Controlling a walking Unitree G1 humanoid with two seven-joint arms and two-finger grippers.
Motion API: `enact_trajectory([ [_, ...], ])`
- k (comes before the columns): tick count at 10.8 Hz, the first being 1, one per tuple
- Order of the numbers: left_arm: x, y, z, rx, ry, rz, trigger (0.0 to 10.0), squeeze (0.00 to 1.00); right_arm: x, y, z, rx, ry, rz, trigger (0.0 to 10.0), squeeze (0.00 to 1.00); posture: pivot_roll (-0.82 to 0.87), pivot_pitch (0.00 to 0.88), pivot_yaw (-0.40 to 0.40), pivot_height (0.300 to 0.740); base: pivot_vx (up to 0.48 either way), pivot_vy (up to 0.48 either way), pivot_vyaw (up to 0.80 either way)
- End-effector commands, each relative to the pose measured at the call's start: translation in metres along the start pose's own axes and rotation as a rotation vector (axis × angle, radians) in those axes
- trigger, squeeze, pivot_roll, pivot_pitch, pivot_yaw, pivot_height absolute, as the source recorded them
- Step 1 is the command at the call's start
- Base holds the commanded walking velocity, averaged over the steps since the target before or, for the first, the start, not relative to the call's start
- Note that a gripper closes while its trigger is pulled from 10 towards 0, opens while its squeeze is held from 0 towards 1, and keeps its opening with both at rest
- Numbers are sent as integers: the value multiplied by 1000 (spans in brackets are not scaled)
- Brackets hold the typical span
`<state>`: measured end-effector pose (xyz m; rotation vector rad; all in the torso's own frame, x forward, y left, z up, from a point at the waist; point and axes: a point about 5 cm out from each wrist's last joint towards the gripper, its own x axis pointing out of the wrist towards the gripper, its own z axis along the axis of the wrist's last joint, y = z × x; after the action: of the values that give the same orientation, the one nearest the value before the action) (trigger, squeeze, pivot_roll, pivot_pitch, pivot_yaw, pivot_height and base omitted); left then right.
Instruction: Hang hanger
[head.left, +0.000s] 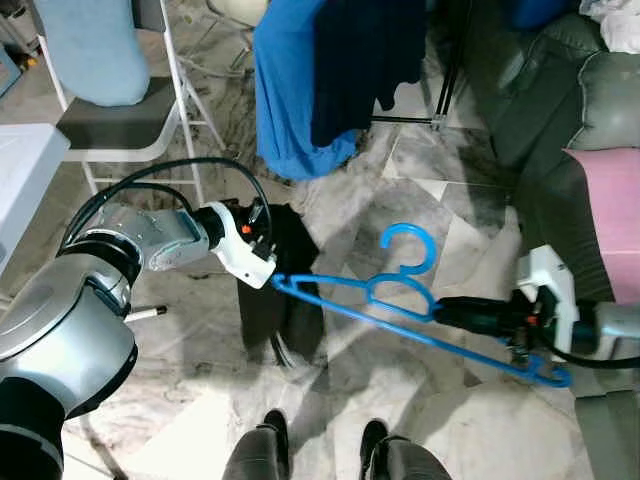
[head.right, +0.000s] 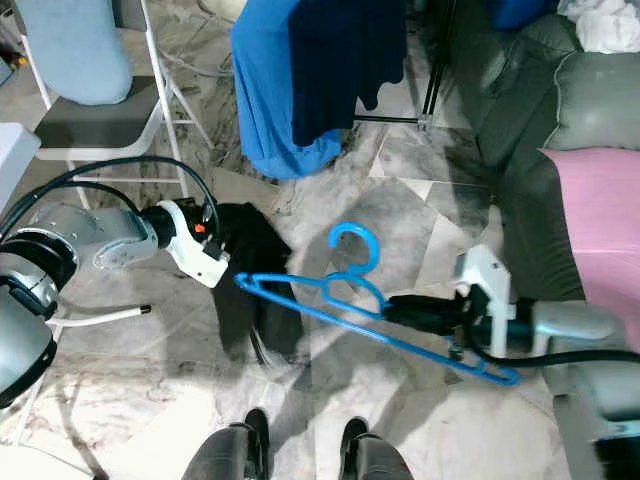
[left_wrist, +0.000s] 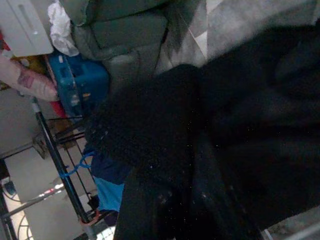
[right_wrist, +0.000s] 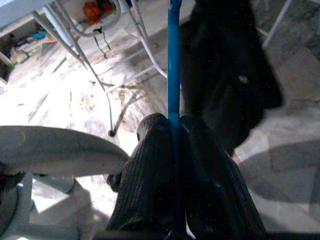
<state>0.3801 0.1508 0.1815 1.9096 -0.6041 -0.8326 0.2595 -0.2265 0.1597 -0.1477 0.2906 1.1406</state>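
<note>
I hold the blue hanger (head.left: 400, 305) level above the floor, my right gripper (head.left: 450, 310) pinched on its shoulder arm and my left gripper (head.left: 275, 262) clutching a black garment (head.left: 285, 300) at its left tip, so next I judge threading that tip into the cloth.

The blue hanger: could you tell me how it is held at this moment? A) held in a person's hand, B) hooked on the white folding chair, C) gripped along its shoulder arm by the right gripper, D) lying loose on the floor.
C: the right gripper has its black fingers closed on the shoulder arm of the blue hanger, which is held above the marble floor.
</note>
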Motion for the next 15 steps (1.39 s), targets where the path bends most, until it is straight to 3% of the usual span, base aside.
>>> enact_trajectory([
  [1, -5, 11, -7, -2, 4, 51, 10000, 0, 7, 3, -2, -24, 0, -2, 10000, 0, -65, 263, 93, 740, 0, 0, 0],
  [3, -8, 11, -7, -11, -11, 58, 10000, 0, 6, -3, -5, -29, -17, -66, 10000, 0, -53, 264, 101, 740, 0, 0, 0],
  [6, -15, -4, -15, -32, 81, -2, 10000, 0, -34, -3, 9, -43, -11, -113, 10000, 0, -54, 272, 99, 740, 0, 0, 0],
  [8, -15, -5, -15, -45, 93, 2, 10000, 0, -56, -6, 9, -63, 35, -173, 10000, 0, -66, 276, 102, 740, 0, 0, 0],
  [13, -11, 8, -14, -69, 66, 51, 10000, 0, -50, -4, -6, -18, 21, -210, 10000, 0, -57, 281, 114, 740, 0, 0, 0],
  [15, -10, 14, -10, -86, 11, 75, 10000, 0, -49, -9, -6, -34, 18, -238, 10000, 0, -54, 282, 117, 740, 0, 0, 0],
])
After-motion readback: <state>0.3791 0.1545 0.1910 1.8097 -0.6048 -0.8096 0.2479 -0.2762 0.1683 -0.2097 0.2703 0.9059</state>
